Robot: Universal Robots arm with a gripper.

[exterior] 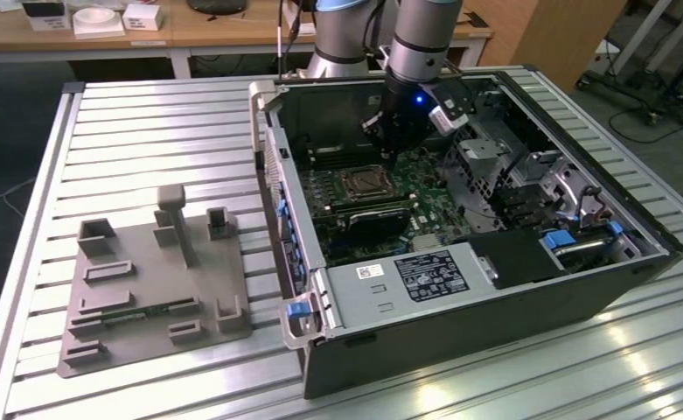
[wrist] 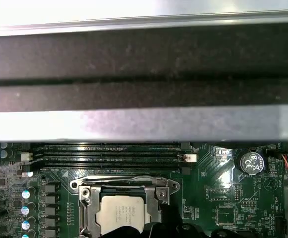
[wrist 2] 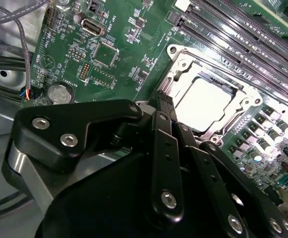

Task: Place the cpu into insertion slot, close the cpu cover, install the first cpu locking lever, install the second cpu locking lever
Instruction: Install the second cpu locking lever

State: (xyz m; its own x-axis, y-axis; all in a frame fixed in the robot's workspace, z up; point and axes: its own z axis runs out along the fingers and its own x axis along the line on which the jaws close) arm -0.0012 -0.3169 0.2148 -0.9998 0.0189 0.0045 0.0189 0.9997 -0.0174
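The cpu (wrist 2: 203,101) lies flat in the motherboard socket, its silvery top (wrist: 120,213) facing up. The cpu cover (wrist 2: 181,74) is down around it as a silver frame (wrist: 124,187), and a thin lever rod (wrist: 126,178) runs along one socket edge. In the exterior view the socket (exterior: 362,182) sits mid-board inside the open computer case (exterior: 621,280). My gripper (exterior: 386,150) hangs just over the socket's far side. In the second wrist view its black fingers meet at the socket's edge, so the gripper (wrist 2: 159,106) looks shut, and I see nothing between the tips.
Memory slots (wrist: 109,157) run beside the socket, with a coin battery (wrist: 248,162) nearby. A silver-grey power box (exterior: 435,276) with a white label fills the case's near end. Drive cages (exterior: 493,157) stand on the exterior view's right. A grey fixture plate (exterior: 155,280) lies on the slatted table (exterior: 142,131).
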